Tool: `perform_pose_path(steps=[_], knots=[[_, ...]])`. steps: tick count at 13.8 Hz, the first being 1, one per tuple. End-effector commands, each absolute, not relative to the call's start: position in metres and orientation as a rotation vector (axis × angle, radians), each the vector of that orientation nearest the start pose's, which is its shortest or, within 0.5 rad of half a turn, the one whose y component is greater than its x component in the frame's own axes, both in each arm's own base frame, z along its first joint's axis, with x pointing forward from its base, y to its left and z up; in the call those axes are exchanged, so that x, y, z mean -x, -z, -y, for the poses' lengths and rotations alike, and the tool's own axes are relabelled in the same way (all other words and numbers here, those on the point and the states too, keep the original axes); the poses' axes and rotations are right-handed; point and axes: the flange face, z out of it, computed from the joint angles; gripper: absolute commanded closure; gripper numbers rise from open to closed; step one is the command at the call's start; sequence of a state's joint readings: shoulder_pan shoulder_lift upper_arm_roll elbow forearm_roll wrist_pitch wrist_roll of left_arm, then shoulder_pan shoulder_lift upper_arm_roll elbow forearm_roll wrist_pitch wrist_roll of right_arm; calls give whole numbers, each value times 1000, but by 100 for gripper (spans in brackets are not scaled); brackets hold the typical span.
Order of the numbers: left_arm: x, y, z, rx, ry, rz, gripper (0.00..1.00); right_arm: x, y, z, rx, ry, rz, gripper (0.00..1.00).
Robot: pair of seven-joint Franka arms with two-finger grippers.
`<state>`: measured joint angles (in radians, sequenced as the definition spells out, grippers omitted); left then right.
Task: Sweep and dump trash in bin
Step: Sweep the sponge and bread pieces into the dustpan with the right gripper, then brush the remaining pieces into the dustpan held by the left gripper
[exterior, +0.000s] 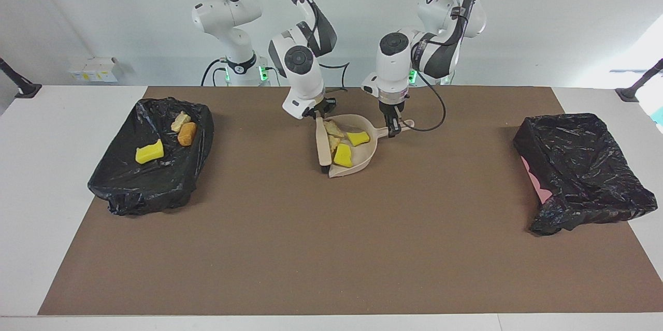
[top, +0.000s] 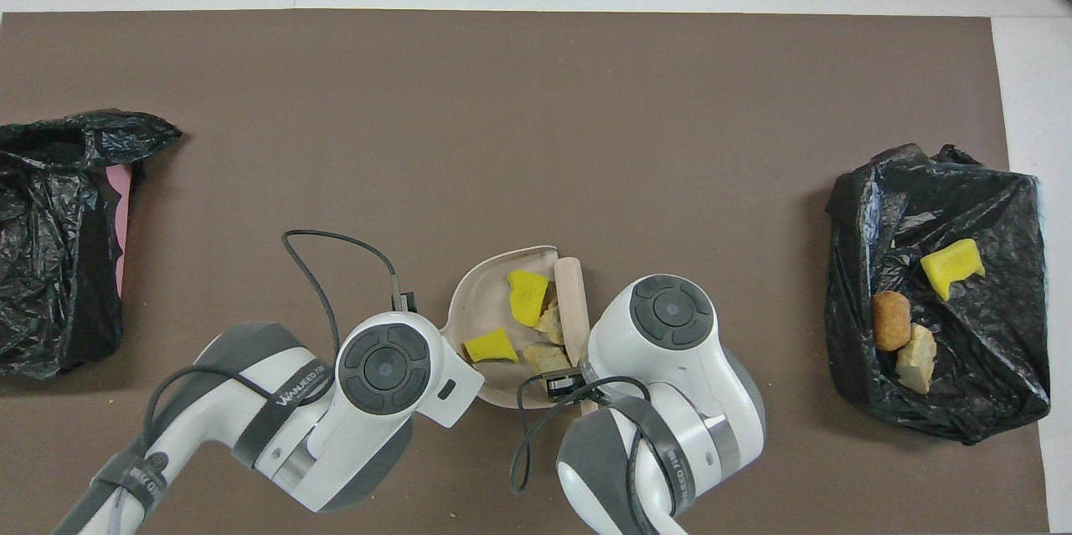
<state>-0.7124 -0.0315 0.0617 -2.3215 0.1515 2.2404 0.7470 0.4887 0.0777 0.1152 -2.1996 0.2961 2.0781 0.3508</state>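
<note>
The beige dustpan [exterior: 364, 157] lies mid-table, its handle held by my shut left gripper [exterior: 392, 128]. In the pan sit two yellow trash chunks [exterior: 342, 155] [exterior: 358, 138] and two beige trash chunks [exterior: 334, 129] [exterior: 334, 143]. My right gripper [exterior: 321, 112] is shut on the brush [exterior: 323, 142], which leans across the pan's mouth with its bristles down. From overhead, the brush handle [top: 571, 300] lies along the open edge of the dustpan [top: 477, 300], and both grippers are hidden under their wrists. The black-lined bin [exterior: 129, 201] at the right arm's end holds three lumps.
In that bin [top: 988, 401] lie a yellow lump [top: 952, 266], an orange-brown lump [top: 891, 320] and a beige lump [top: 914, 357]. A second black-lined bin [exterior: 585, 165], showing some pink, stands at the left arm's end. A brown mat [exterior: 331, 248] covers the table.
</note>
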Motion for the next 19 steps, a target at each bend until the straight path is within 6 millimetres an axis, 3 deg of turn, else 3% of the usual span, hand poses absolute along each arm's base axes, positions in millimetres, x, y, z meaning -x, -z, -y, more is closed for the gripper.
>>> perform_pose_path(steps=[1,3,5,11,13,17,19], knots=[[-409,-344,288,2293,-57,-2007,100,-445,-346,-324,2926,-427,44,100],[-413,-344,287,2298,-47,-2012,100,-454,-359,-332,2920,-438,28,100],[-427,-341,273,2323,-53,-2030,100,-458,-370,-331,2927,-451,38,100],[-470,-358,240,2354,11,-2084,100,-454,-427,-302,2967,-438,40,100],[-483,-366,222,2357,32,-2111,100,-447,-439,-304,2975,-440,-14,100],[-492,-377,210,2356,19,-2152,100,-446,-436,-306,2977,-420,-63,100],[-490,-378,212,2356,10,-2156,100,-445,-422,-277,3030,-420,11,100]])
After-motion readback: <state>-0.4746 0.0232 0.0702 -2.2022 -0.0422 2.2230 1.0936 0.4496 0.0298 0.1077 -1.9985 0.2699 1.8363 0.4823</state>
